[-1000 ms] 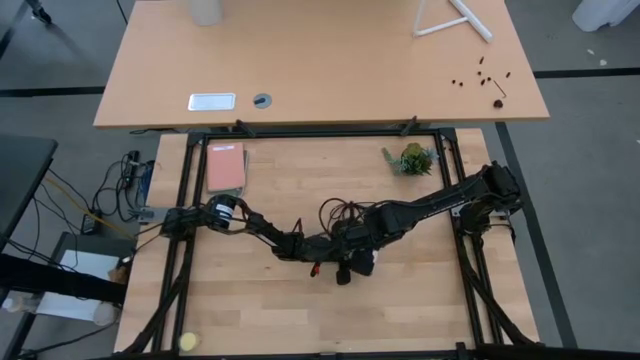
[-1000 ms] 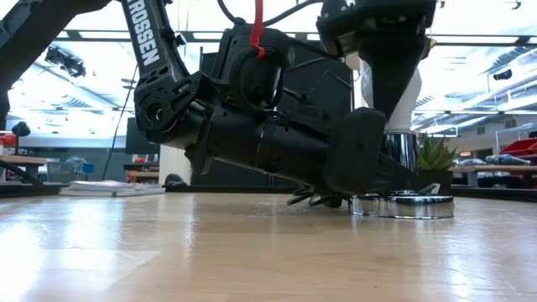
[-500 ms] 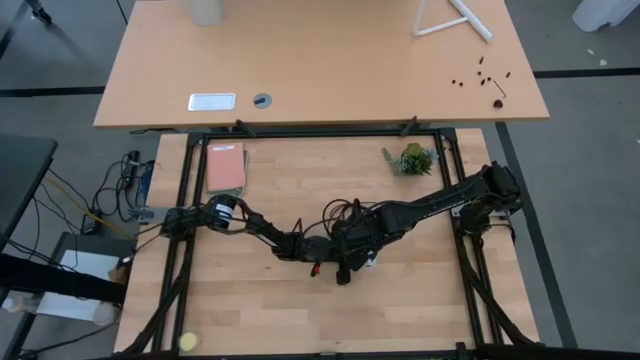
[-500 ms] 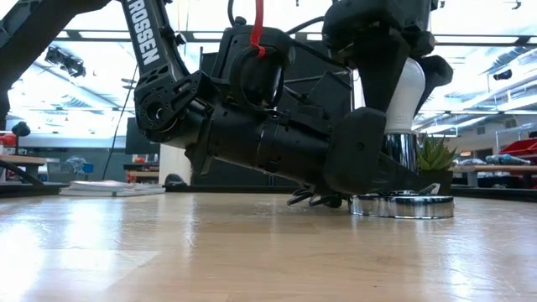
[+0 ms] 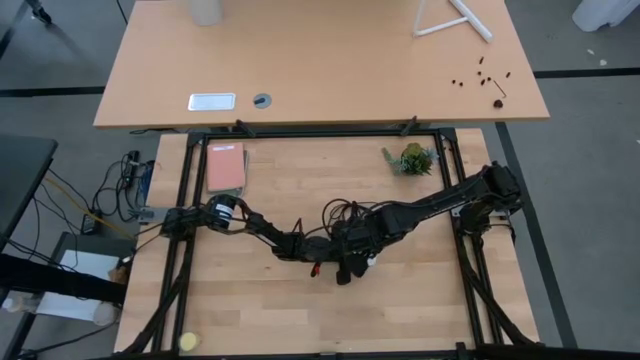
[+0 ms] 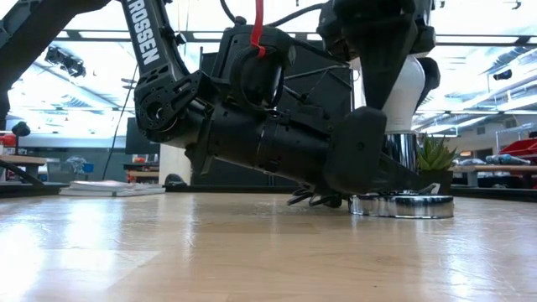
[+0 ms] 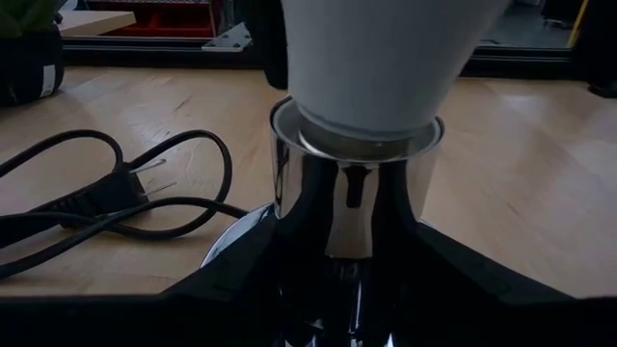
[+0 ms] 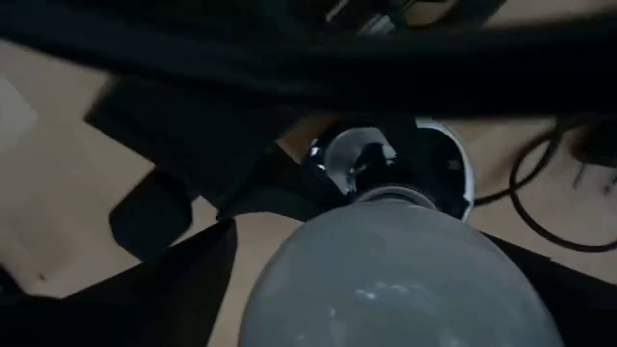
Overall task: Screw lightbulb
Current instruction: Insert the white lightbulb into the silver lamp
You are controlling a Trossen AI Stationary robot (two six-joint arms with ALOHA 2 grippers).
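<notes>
Right tool (image 6: 394, 80) is found directly above the lightbulb (image 6: 404, 92), its fingers hanging down either side of the white glass. In the right wrist view the two dark fingers appear set apart from the bulb's dome, so the grip is judged released rather than clamped, though contact at the hidden flanks cannot be ruled out. The lightbulb stands upright, long axis vertical, screw end down in the chrome socket (image 6: 403, 151), which rises from a round silvery base (image 6: 403, 205) on the bench (image 6: 210, 252).

Left tool (image 5: 335, 262) lies low at the socket; in the left wrist view its fingers (image 7: 241, 270) are seen on both sides of the chrome collar, closed against it and judged to be steadying it.

The relation governing the next move is vertical: the bulb lies straight below the right tool, on its turning axis, and the right arm is the nearer to the glass.

Thread engagement is hidden inside the collar, so depth of seating cannot be determined. In the high view the bulb is masked by both arms. A black cord (image 7: 116, 193) lies beyond the socket.
</notes>
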